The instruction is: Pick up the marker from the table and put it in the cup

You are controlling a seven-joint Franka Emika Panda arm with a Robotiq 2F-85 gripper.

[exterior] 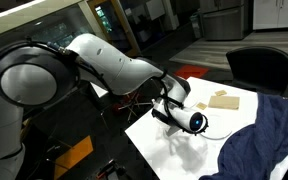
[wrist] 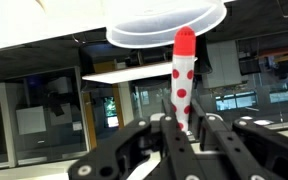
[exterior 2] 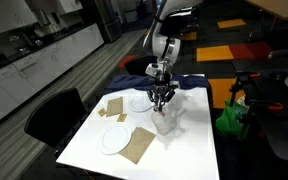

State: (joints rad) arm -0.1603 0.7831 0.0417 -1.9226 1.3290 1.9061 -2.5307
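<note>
I've got the marker (wrist: 184, 75) pinched between the fingers of the gripper (wrist: 184, 124), which is clamped on its lower end with the red tip poking out ahead. In the wrist view a round clear rim sits right at that tip, and I take it for the cup (wrist: 166, 28). In an exterior view the gripper hangs just above the cup, which stands on the table (exterior 2: 189, 158).

To do this well, I want the tip centred inside the rim and the stick in line with the cup. Then I ease it well in before letting go. If I release early, it could knock the light cup over or bounce out.

Counting now: one marker, one cup, two white plates (exterior 2: 114, 140), four tan mats (exterior 2: 137, 147) as best I can tell, one blue cloth (exterior 2: 192, 84) and two black chairs (exterior 2: 50, 114).
</note>
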